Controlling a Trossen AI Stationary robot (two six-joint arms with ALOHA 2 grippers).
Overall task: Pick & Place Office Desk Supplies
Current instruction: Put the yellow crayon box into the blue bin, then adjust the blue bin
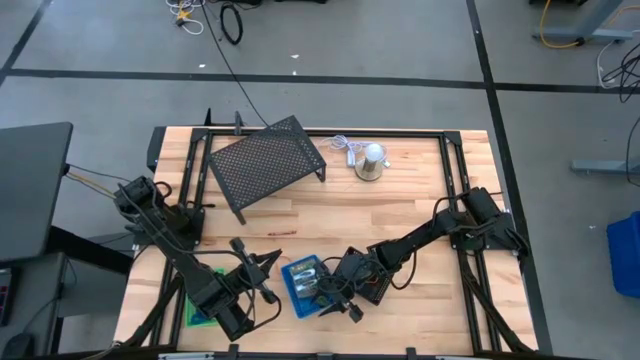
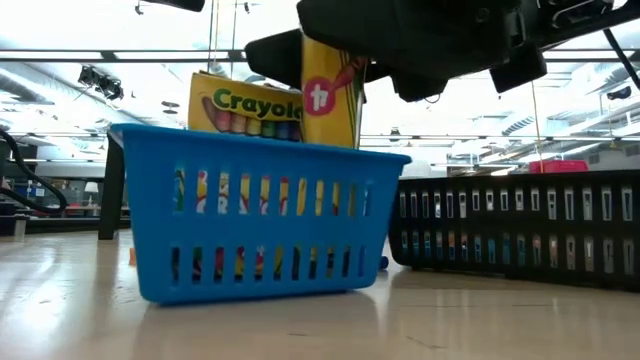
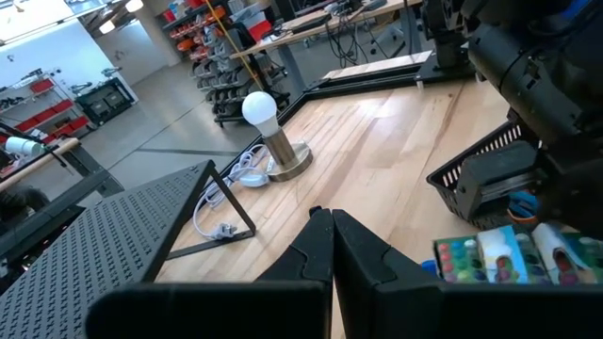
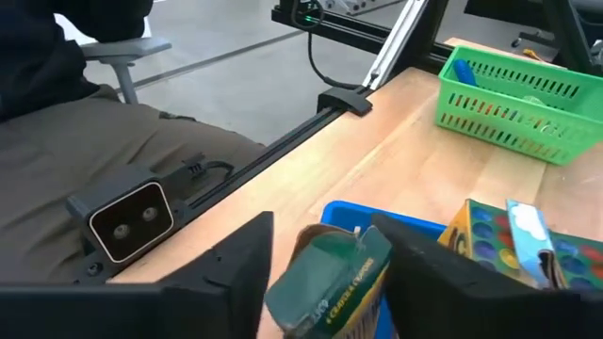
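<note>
From my station, the pale wooden butcher-block tabletop looks smooth with a soft sheen. The slotted blue plastic tray near its front edge is glossy, and the yellow printed-card crayon boxes standing in it look slick. The green plastic lattice tray has the same moulded shine. I see the large black perforated-metal rack as matt. The white-bulbed lamp's silver cylindrical metal base appears brushed; its white cord looks smooth.
</note>
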